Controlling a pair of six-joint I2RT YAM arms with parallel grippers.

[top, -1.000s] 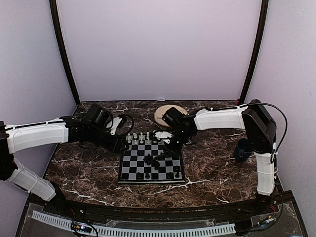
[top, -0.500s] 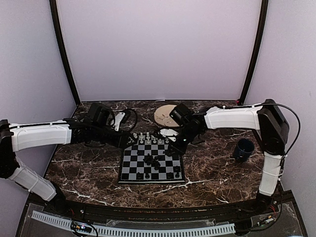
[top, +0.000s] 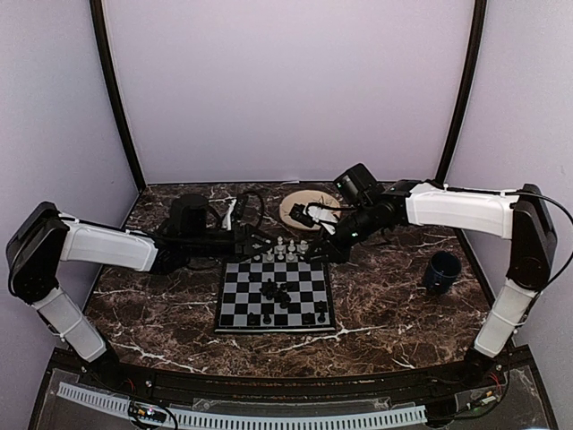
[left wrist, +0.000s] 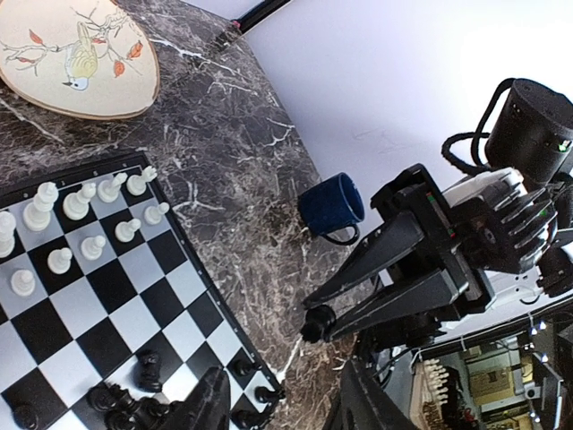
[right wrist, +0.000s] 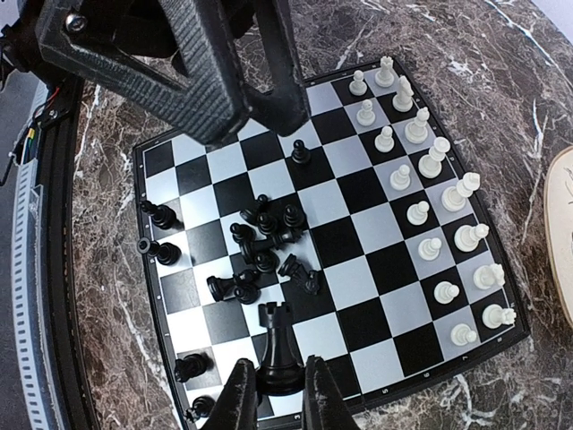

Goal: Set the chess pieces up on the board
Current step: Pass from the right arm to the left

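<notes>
- Right claw (right wrist: pixel 277 369): closed on a black rook (right wrist: pixel 279 333), which it holds tipped on its side and lifted over the right side of the board (right wrist: pixel 354 237). Its fingers hide the border beneath them.
- Left claw (left wrist: pixel 282 376): partly open, with nothing seen between its fingers. In its own view only the finger ends show, at the bottom edge.
- White pieces (right wrist: pixel 418 212): two upright rows along the board's far side.
- Black pieces (right wrist: pixel 264 237): most lie tumbled in a heap mid-board and a few stand by the near border. We cannot tell the heaped ones apart.
- Board: flat on the bench (top: pixel 385 305), about midway between its left and right edges. The left wrist view cuts off part of it.
- Top view: both claws read as dark shapes over the board's far edge, one toward each corner. We cannot make out the rook there; the wrist views show it.
- Plate (left wrist: pixel 72 54): by the far edge, cropped in both wrist views.
- Blue mug (top: pixel 441 270): toward the right edge, well apart from the board. We see it in the top and left wrist views only.
- Room: marble shows on all four sides of the board, and the two claws are near each other but apart.
</notes>
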